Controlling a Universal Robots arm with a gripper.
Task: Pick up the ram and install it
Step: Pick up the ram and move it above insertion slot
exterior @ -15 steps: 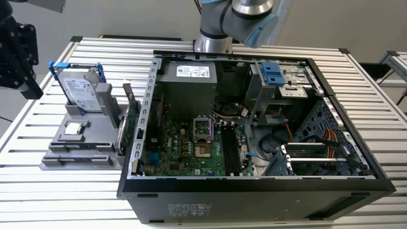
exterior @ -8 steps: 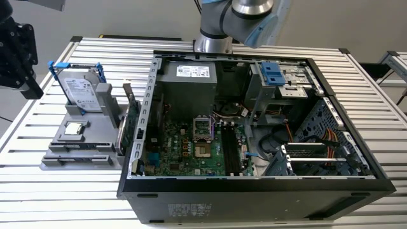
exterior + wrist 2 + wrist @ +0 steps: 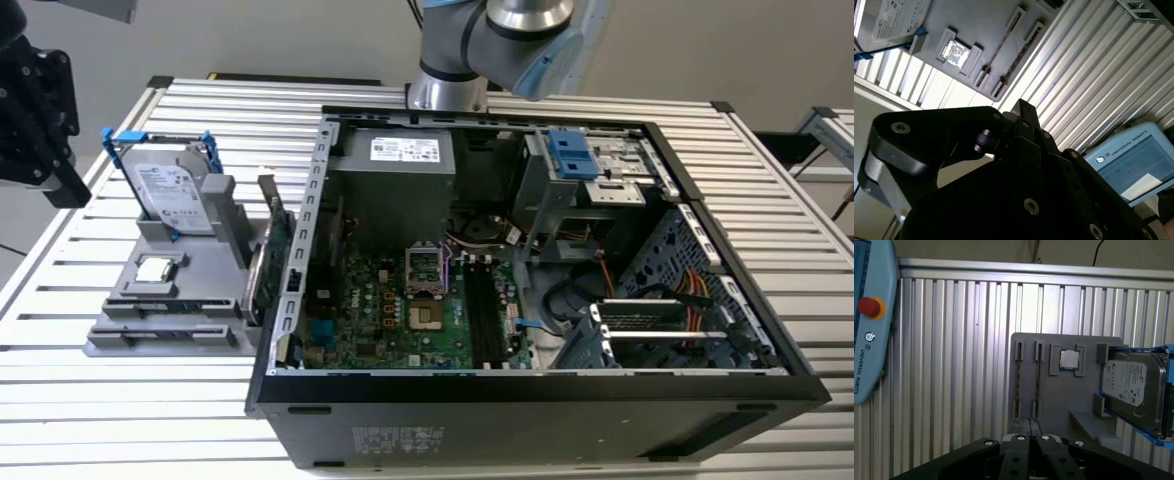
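Note:
Two ram sticks show edge-on as thin strips, ram [image 3: 1037, 382] beside ram [image 3: 1019, 382], standing in slots of the grey holder [image 3: 1054, 400]. In the second wrist view the same strips, ram [image 3: 1004, 45] and ram [image 3: 1021, 60], lie far from my fingers. My gripper [image 3: 1030, 439] hangs well above the table, short of the holder's ram end, with its black fingers [image 3: 1021, 112] drawn together on nothing. In the exterior view my black wrist assembly [image 3: 34, 110] sits high at the left, beside the holder [image 3: 167, 345].
The open computer case [image 3: 534, 390] fills the exterior view's right, with long black memory slots [image 3: 483, 310] on its motherboard. The holder also carries a hard drive [image 3: 174, 195] and a silver chip [image 3: 158, 268]. A taller green card [image 3: 275, 260] stands beside the case. A teach pendant [image 3: 869, 325] lies nearby.

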